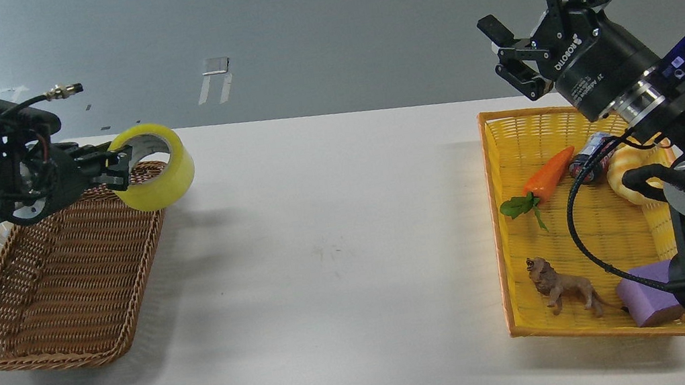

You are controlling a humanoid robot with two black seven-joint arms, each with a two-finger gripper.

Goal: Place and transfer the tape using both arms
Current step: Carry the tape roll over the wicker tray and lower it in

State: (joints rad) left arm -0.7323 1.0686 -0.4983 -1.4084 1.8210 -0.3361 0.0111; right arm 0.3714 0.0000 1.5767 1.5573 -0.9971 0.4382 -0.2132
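The tape [157, 168], a thick yellow-green roll with a pale inner core, is held in the air over the far right corner of the brown wicker basket [51, 290]. My left gripper [116, 166] reaches in from the left and is shut on the roll's near wall, one finger inside the core. My right gripper [522, 9] is raised high above the yellow basket [502, 223], its two fingers spread wide apart and empty, pointing up and left.
The yellow basket at the right holds a toy carrot [547, 175], a lion figure [564, 288], a purple block [651, 302], a small can [590, 159] and a yellow croissant toy [628, 170]. The white table [338, 254] lies between the baskets.
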